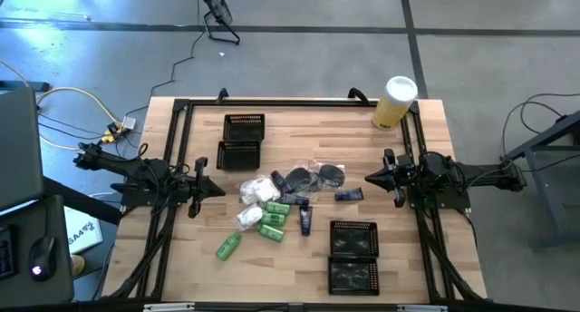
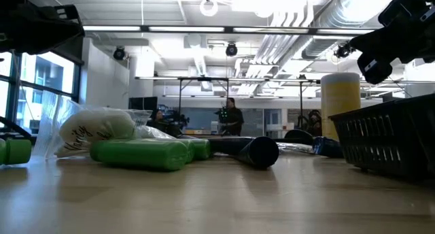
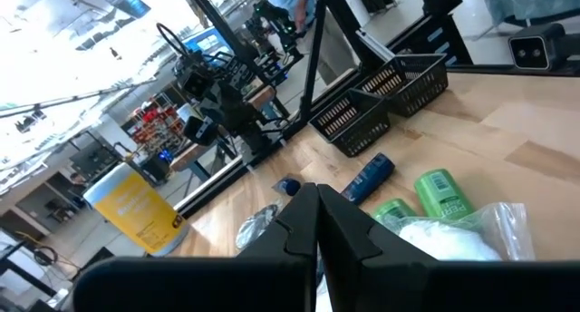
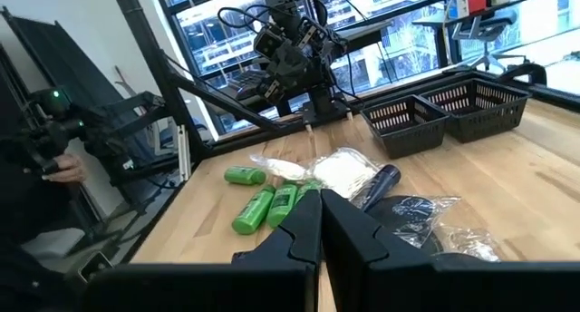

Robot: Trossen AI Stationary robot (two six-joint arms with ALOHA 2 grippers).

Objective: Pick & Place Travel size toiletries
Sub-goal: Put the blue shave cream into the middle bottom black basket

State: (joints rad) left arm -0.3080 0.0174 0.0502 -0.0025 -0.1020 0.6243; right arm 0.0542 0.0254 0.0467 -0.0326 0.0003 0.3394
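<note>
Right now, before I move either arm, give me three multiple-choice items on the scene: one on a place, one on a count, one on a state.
1. Where does the tall yellow cylinder with white lid stand on the wooden table?
A. at the far right corner
B. in the middle of the pile
C. at the near left corner

2. How many black mesh trays are on the table?
A. two
B. four
C. six

3. How do the left hand and right hand stand?
A. both open
B. both shut and empty
C. both gripping a bottle

Answers: 1 A, the high view shows it by the far right corner. 2 B, one pair of black mesh trays lies far left, another pair near right. 3 B, both wrist views show fingers pressed together around nothing.
</note>
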